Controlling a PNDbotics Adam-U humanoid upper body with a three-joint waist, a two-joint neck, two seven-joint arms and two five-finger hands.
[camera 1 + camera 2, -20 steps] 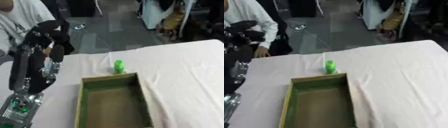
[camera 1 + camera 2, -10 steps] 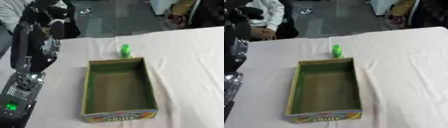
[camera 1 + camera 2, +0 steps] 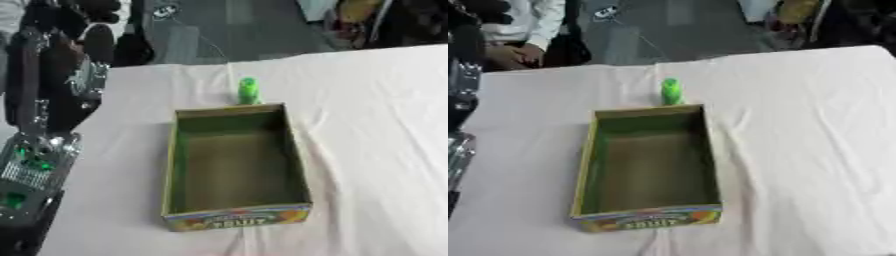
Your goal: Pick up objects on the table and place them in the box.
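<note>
An open cardboard box with a green inside and a colourful printed front lies lengthwise in the middle of the white-clothed table; nothing shows inside it. A small green object stands upright on the cloth just beyond the box's far wall, close to touching it. My left arm rises along the left edge, black and silver with green lights near its base. Its hand is up at the top left, well left of the green object and above the table, and is blurred. The right hand shows in neither view.
The white cloth spreads wide to the right of the box, with folds. The table's far edge runs along the top, with dark floor behind it. A seated person is beyond the far left corner.
The whole picture has shifted, so the camera has moved: the box now shows in full, higher and nearer the centre. The box and the green object keep their places; the left arm stays raised.
</note>
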